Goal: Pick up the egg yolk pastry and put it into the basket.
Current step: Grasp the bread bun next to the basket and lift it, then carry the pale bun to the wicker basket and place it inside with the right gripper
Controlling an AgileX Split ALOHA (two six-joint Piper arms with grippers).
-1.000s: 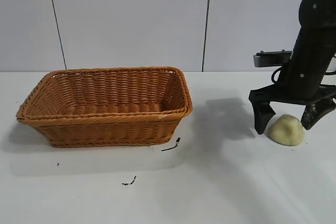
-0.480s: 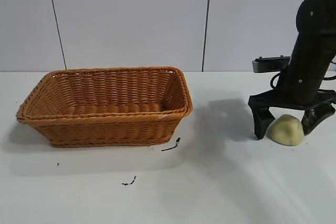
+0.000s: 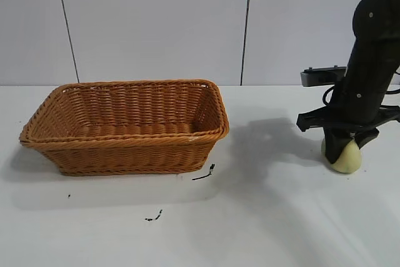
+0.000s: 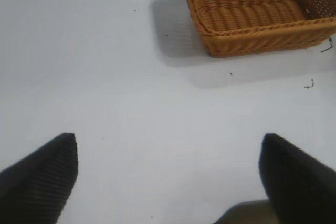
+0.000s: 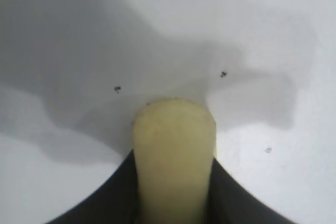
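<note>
Clamping the egg yolk pastry (image 3: 345,157) from both sides, the right gripper (image 3: 343,145) stands low over the white table (image 3: 262,217) at the exterior view's right, with the arm coming down almost vertically so the fingers meet the lump squarely. The right wrist view confirms the hold: the pale pastry (image 5: 174,156) fills the gap between two dark fingers (image 5: 113,195), each pressed against a flank, and its sides look squeezed straight. The pastry appears to rest on the table, not yet lifted. Judgement: the grasp is made and the lift comes next. The soft lump may deform or slip if squeezed harder.

The wicker basket (image 3: 206,134) sits well apart, toward the exterior view's left, open side up, and nothing can be seen inside it. Its high flared wall lies between pastry and interior, so the carry will need height before crossing the braided rim.

The left gripper (image 4: 168,182) is seen only in its own wrist view, its fingers spread wide over bare table, with the basket (image 4: 252,38) some way ahead. It looks idle.

A few small dark marks (image 3: 205,173) lie on the table near the basket's front.
</note>
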